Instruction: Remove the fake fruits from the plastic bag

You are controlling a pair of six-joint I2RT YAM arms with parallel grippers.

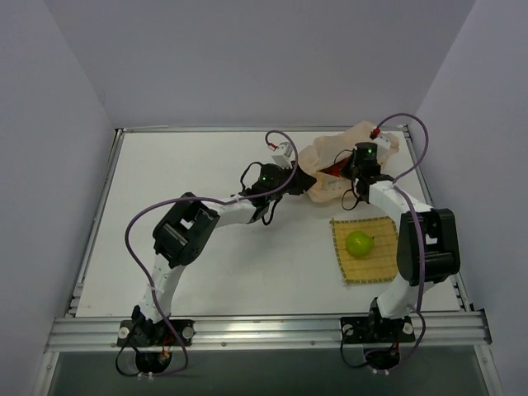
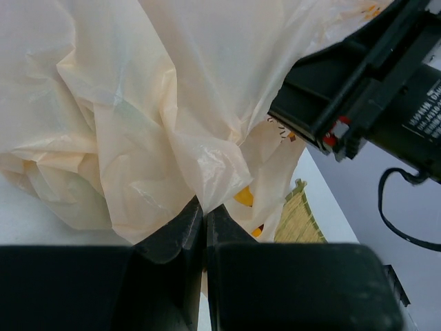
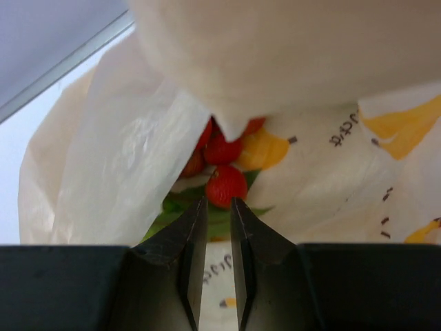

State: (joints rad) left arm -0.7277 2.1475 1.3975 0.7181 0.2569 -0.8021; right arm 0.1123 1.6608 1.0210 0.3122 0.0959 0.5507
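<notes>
Pale grey-lilac walls close round a white table (image 1: 206, 272), and the square woven yellow mat (image 1: 379, 268) on it serves as the landmark. One round, glossy green plastic fruit (image 1: 360, 243) sits alone on the mat, so I judge the task begun but far from done.

Just beyond the mat's far edge lies the thin, crinkly cream-peach plastic bag (image 1: 322, 157) with orange-yellow print. Several small red plastic fruits (image 3: 226, 185) are bunched inside its mouth, with something green (image 3: 179, 207) under them, so most of the set looks to be left.

The left gripper (image 2: 204, 207), at the bag's left side, is clamped tight on a fold of the film. The right gripper (image 3: 215, 203) reaches into the bag's mouth from the mat's side. Its jaws are drawn nearly together with only a slit between them, and their tips are at the lower end of the nearest red fruit. Whether that fruit is actually pinched I cannot tell.

Loose film sags over the opening and crowds the fruits, which looks like the main obstacle. The right arm's black housing (image 2: 358, 83) hangs close above the pinched fold.
</notes>
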